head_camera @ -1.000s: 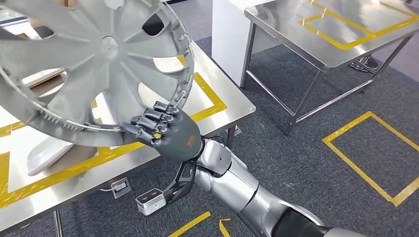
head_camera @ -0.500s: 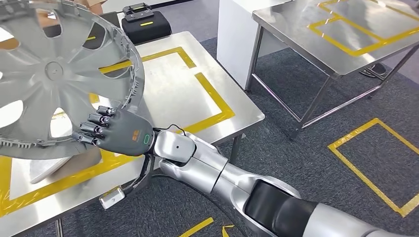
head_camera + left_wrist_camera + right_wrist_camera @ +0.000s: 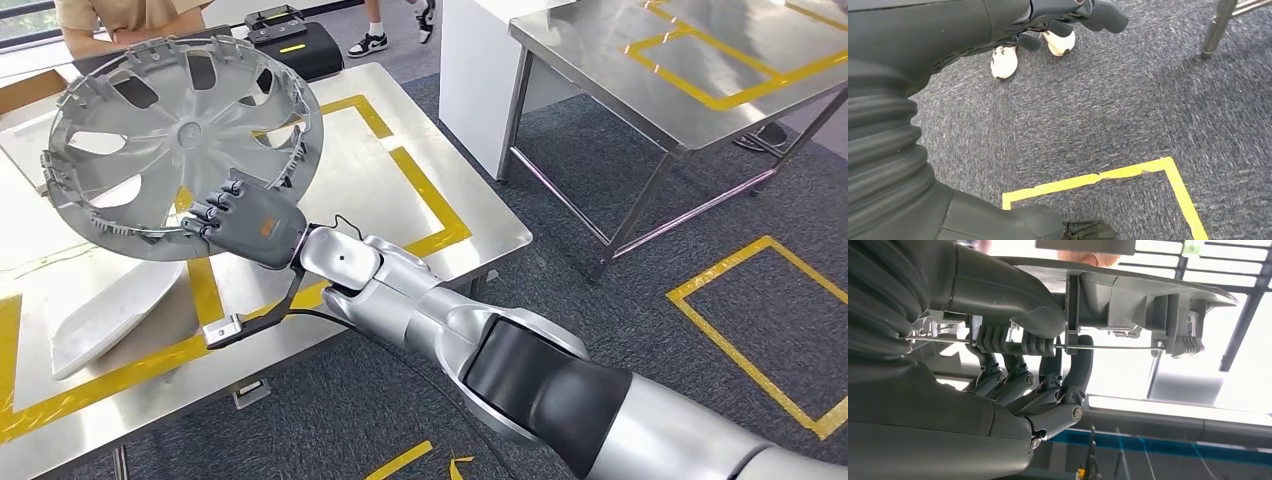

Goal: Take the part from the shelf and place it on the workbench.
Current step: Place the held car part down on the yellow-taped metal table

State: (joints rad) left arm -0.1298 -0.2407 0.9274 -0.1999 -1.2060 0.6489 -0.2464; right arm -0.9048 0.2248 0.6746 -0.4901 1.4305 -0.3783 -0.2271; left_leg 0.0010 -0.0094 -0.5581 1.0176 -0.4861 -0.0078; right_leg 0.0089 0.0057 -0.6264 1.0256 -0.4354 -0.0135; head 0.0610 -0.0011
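Head view: right hand grips hubcap (tilted).

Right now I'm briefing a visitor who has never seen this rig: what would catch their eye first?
The big grey wheel cover, held tilted above the near steel table by the right hand gripping its rim. Next, the yellow tape outlining a rectangle on that table. Then the long silver arm reaching in from the lower right.
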